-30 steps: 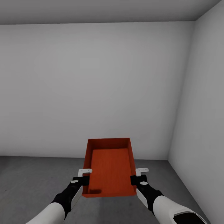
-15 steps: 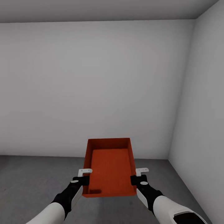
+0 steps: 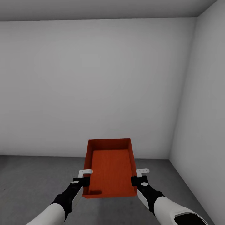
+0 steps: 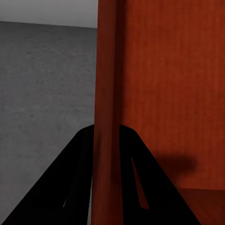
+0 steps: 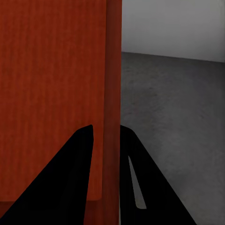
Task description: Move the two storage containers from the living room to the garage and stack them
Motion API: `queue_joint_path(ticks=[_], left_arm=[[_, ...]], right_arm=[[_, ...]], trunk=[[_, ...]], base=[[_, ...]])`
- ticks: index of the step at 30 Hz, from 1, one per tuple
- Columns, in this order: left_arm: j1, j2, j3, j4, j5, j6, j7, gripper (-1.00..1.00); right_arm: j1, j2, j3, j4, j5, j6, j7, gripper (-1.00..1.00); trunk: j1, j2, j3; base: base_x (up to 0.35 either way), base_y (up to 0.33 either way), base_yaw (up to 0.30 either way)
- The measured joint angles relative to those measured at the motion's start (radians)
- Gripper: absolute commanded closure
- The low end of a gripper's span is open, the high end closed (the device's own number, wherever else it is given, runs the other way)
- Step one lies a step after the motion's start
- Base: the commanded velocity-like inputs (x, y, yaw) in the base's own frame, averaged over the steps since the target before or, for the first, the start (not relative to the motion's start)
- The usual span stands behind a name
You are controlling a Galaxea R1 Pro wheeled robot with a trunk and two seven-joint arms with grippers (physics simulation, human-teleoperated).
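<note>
The bin [image 3: 110,170] is held up in front of the robot, above the floor [image 3: 28,181], carried between both arms with its open top facing up and its long axis pointing away toward the wall [image 3: 93,87]. The left gripper [image 3: 83,180] is clamped on the bin's left side wall near the corner closest to the robot, and the right gripper [image 3: 137,179] is clamped on the right side wall at about the same spot, so the two grips mirror each other. In the left wrist view the thin red-orange wall [image 4: 107,122] runs straight up between the two dark fingers [image 4: 70,187], one finger outside the bin and the other inside over its ribbed base; the fingers touch the wall on both sides. The right wrist view shows the same: the wall [image 5: 112,93] stands between the fingers [image 5: 150,187], pinched from inside and outside. The bin looks level and holds nothing. Below and around it lies the dark grey, mottled concrete floor, seen beside the wall in both wrist views. The room is bare, with a plain grey-white wall ahead, another wall [image 3: 203,109] at the right meeting it in a corner, and a grey ceiling [image 3: 93,9] above.
</note>
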Motion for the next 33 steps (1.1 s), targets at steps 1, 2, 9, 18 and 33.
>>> queue_joint_path(ticks=[1, 2, 9, 18, 33], left_arm=[[0.0, 0.0, 0.0, 0.0, 0.0, 0.0, 0.0, 1.0], [0.0, 0.0, 0.0, 0.0, 0.0, 0.0, 0.0, 1.0], [0.0, 0.0, 0.0, 0.0, 0.0, 0.0, 0.0, 1.0], [0.0, 0.0, 0.0, 0.0, 0.0, 0.0, 0.0, 1.0], [0.0, 0.0, -0.001, 0.0, 0.0, 0.0, 0.0, 1.0]], right_arm=[[0.0, 0.0, 0.0, 0.0, 0.0, 0.0, 0.0, 1.0], [0.0, 0.0, 0.0, 0.0, 0.0, 0.0, 0.0, 1.0], [0.0, 0.0, 0.0, 0.0, 0.0, 0.0, 0.0, 1.0], [0.0, 0.0, 0.0, 0.0, 0.0, 0.0, 0.0, 1.0], [0.0, 0.0, 0.0, 0.001, 0.0, -0.001, 0.0, 1.0]], trunk=[[0.004, -0.007, -0.003], [0.008, -0.014, -0.006], [0.035, -0.063, -0.028], [0.069, -0.126, -0.056], [0.127, -0.231, -0.104]], base=[[0.0, 0.0, 0.0], [0.0, 0.0, 0.0], [0.0, 0.0, 0.0], [0.0, 0.0, 0.0], [0.0, 0.0, 0.0]])
